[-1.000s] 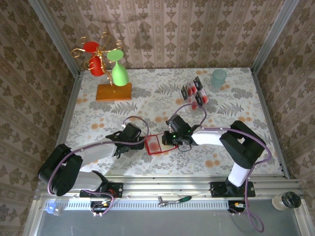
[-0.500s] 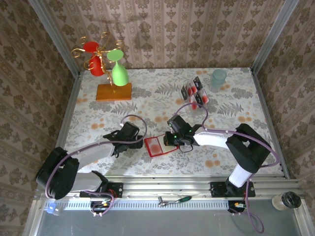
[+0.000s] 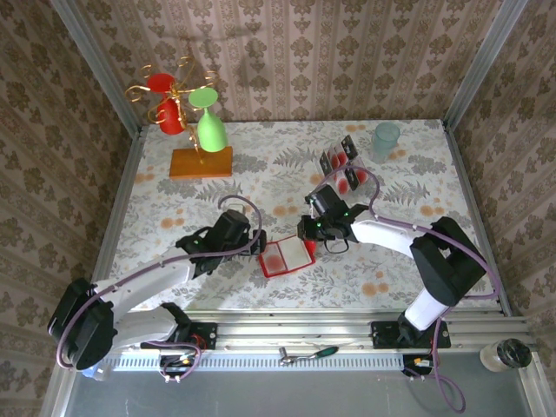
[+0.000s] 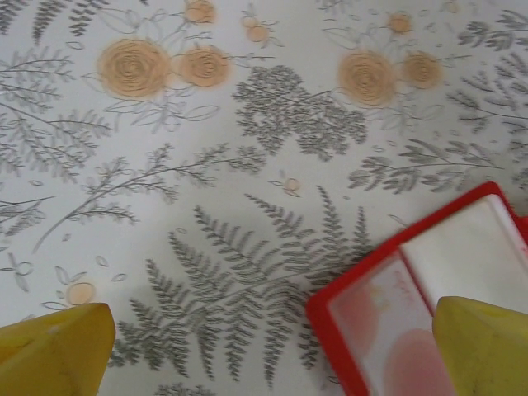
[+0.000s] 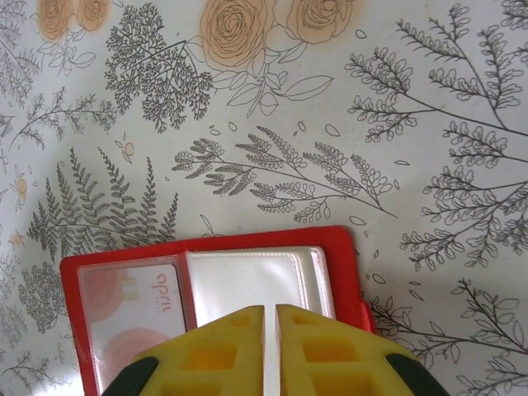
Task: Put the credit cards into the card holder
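The card holder (image 5: 340, 247) has a smooth, bright red plastic-like cover. Its inner pockets are clear glossy film with a pale sheen, and a credit card (image 5: 132, 305) shows through the left one. The desk (image 5: 289, 124) has a matt floral printed covering. The right tool (image 5: 271, 318) has matt yellow moulded plastic fingers (image 5: 214, 355). A bare metal rail (image 3: 287, 334) lines the near edge.
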Controlling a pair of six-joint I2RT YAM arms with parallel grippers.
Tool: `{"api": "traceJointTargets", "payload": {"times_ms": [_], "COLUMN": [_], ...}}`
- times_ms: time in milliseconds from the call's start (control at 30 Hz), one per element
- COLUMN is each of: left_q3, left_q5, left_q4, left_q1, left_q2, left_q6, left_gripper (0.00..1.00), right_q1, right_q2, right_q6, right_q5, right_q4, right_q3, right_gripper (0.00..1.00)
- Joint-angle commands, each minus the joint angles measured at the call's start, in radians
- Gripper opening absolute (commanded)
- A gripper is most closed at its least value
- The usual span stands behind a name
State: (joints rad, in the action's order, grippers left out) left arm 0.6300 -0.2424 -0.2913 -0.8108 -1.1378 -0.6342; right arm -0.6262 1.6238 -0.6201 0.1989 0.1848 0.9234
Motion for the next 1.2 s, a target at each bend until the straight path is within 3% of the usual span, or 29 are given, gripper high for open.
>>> {"api": "traceJointTargets", "payload": {"times_ms": [0,200,367,667,900,1167], "left_q3": [0.012,0.003,0.027,0.081,0.086,0.100], "left_q5": [-0.037,-0.046,-0.045,-0.038,-0.034,-0.018], "left_q4": [-0.020,-0.009,-0.007,-0.020,-0.026,-0.018], "left_q1": [-0.019,-0.020,-0.020,-0.018,-0.017,-0.012], "left_q2": [-0.011,-0.028,-0.043,-0.063,-0.062,-0.079], "left_q6": [-0.054,-0.066,-0.055,-0.024,-0.016,-0.008], "left_gripper": [1.00,1.00,1.00,1.00,1.00,1.00], "right_q1": [0.003,0.029,0.033,0.037,0.054,0.075], "right_q2": [-0.067,-0.105,-0.057,0.024,0.027,-0.074], "right_q6": [0.068,0.094,0.104,0.077,0.051,-0.068], "right_q5": [0.011,-0.032,-0.043,-0.019,-0.033,-0.099], "right_q4": [0.089,0.133,0.128,0.087,0.075,0.015], "right_q3": [0.032,0.007,-0.006,-0.006,-0.026,-0.156], "right_gripper": [0.19,0.37,0.39,0.30,0.00,0.00]}}
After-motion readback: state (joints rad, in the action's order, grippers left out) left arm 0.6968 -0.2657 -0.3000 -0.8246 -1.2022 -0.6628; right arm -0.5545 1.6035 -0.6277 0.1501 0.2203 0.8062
